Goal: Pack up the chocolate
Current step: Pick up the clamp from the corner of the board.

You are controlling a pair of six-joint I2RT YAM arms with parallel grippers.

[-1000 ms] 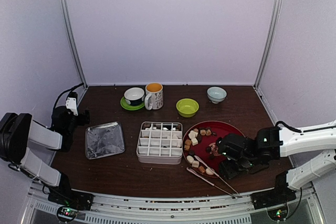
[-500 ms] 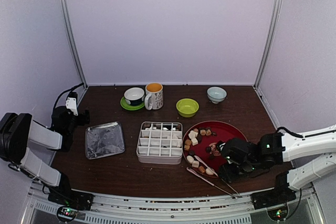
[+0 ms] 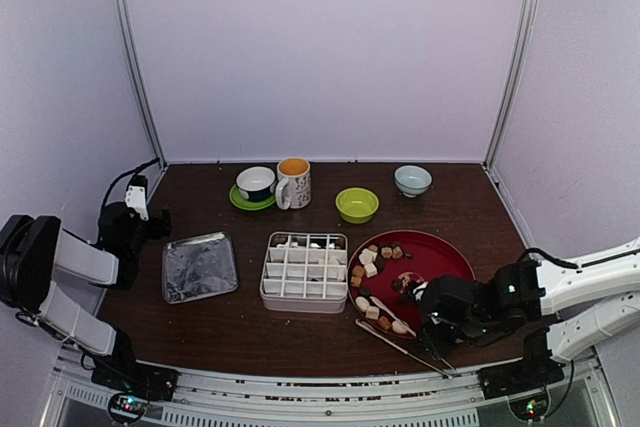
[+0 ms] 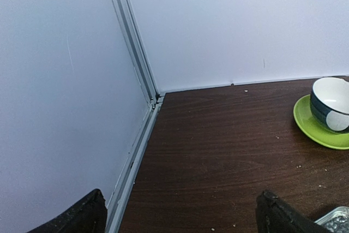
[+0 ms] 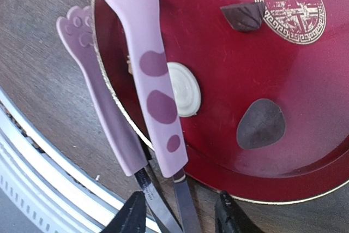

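step: fetching tongs [image 5: 152,96], left of wrist view. right gripper [image 5: 177,215] half spread astride them, not pinching. next: close squarely, lift.

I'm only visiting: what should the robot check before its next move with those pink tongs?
1. Tongs lie inside the right gripper: ok.
2. Firm grip on the tongs: not ok, the jaws stand apart on either side.
3. Chocolate waiting on the red plate: ok.
4. Free compartments in the white box: ok, the front rows look empty.
5. Left gripper out of the way: ok, open, over by the wall.
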